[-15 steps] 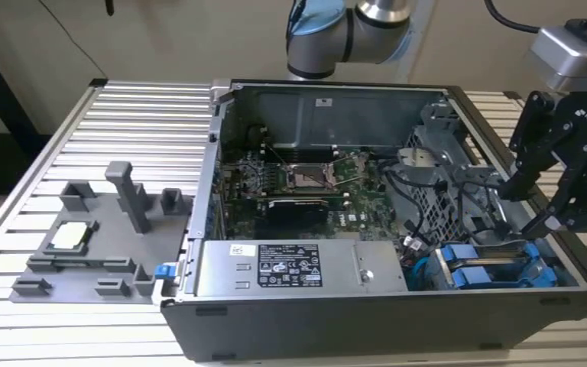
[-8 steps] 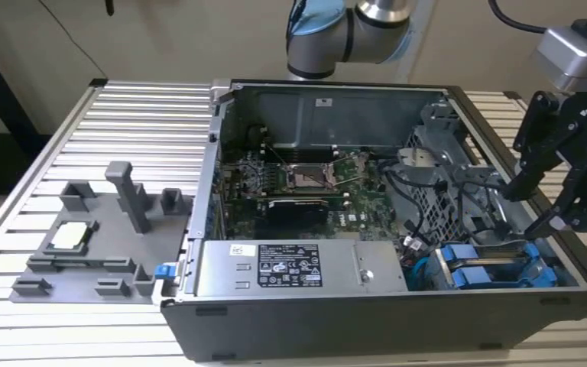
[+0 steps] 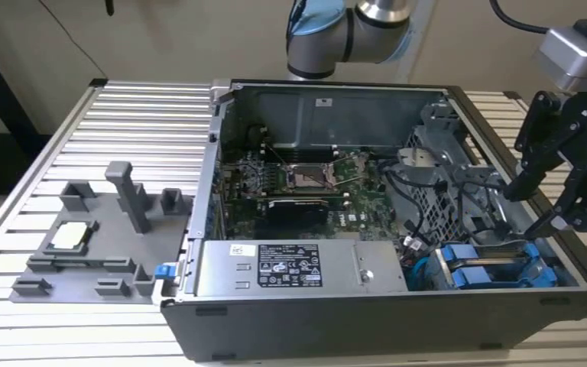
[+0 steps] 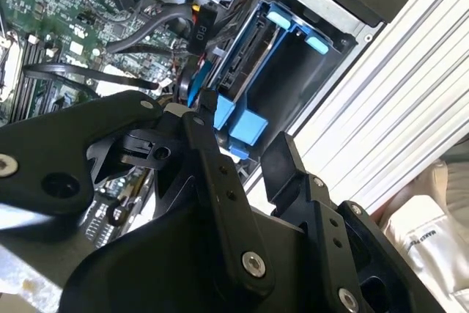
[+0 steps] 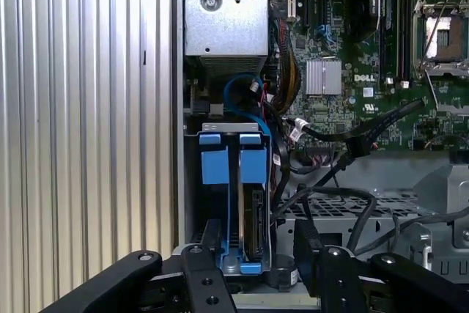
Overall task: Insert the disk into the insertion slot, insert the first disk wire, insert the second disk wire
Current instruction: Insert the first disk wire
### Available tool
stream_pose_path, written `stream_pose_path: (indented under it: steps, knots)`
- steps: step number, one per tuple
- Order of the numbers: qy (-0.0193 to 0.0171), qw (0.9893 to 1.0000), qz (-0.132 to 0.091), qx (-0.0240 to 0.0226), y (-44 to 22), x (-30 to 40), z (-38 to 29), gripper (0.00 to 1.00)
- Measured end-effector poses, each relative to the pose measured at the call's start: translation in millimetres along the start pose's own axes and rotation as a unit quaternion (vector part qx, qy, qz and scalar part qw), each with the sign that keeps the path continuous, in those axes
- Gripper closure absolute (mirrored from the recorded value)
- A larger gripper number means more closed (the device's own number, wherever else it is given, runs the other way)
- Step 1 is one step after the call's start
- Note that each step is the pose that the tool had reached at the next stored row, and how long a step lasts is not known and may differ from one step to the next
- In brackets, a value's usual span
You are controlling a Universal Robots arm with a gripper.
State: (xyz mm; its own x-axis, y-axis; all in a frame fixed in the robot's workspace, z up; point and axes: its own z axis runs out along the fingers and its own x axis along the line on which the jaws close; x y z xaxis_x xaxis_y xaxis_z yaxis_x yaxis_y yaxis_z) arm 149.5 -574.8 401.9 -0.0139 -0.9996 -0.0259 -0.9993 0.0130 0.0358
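An open computer case [image 3: 375, 321] lies on the slatted metal tabletop [image 3: 141, 107], with a grey moulded fixture [image 3: 89, 237] beside it toward the tabletop's edge on the exterior view's left. The disk [image 5: 254, 214] stands on edge in its blue carrier inside the insertion slot [image 5: 233, 181], at the case corner nearest the tabletop's front edge on the exterior view's right, just beside a second blue-tabbed carrier [image 5: 213, 165]. The gripper [image 5: 258, 236] hangs directly above that bay, its fingers [image 5: 306, 234] spread apart on either side of the carrier end and grasping nothing; the second wrist view shows the same released stance of the gripper [image 4: 245, 133] over the disk [image 4: 245, 56]. A blue cable [image 5: 242, 89] loops beside the bay. A black cable with a connector [image 5: 359, 144] lies across the motherboard [image 5: 330, 78], apart from the disk. Whether any wire is seated in the disk cannot be determined.
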Motion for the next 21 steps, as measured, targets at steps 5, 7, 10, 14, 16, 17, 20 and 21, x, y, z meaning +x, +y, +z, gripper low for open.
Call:
stream_pose_path:
  steps: [5, 7, 10, 14, 16, 17, 20, 21]
  knots:
    - [-0.0001, 1.0000, 0.000, 0.0000, -0.1, -0.9, 0.2, 0.47]
    - [-0.0028, 1.0000, 0.000, 0.0003, -0.2, -1.5, 0.5, 0.47]
    - [-0.0243, 0.9997, -0.002, 0.0044, -0.5, -3.7, 2.0, 0.47]
    - [-0.0373, 0.9992, -0.008, 0.0118, -2.3, -4.5, 4.1, 0.47]
    - [-0.0370, 0.9992, -0.011, 0.0117, -6.0, -4.7, 5.0, 0.47]
    - [-0.0372, 0.9992, -0.013, 0.0116, -7.7, -4.8, 5.4, 0.47]
    - [-0.0376, 0.9991, -0.018, 0.0113, -12.7, -4.9, 6.2, 0.47]
    - [-0.0379, 0.9990, -0.019, 0.0112, -13.8, -5.0, 6.6, 0.47]
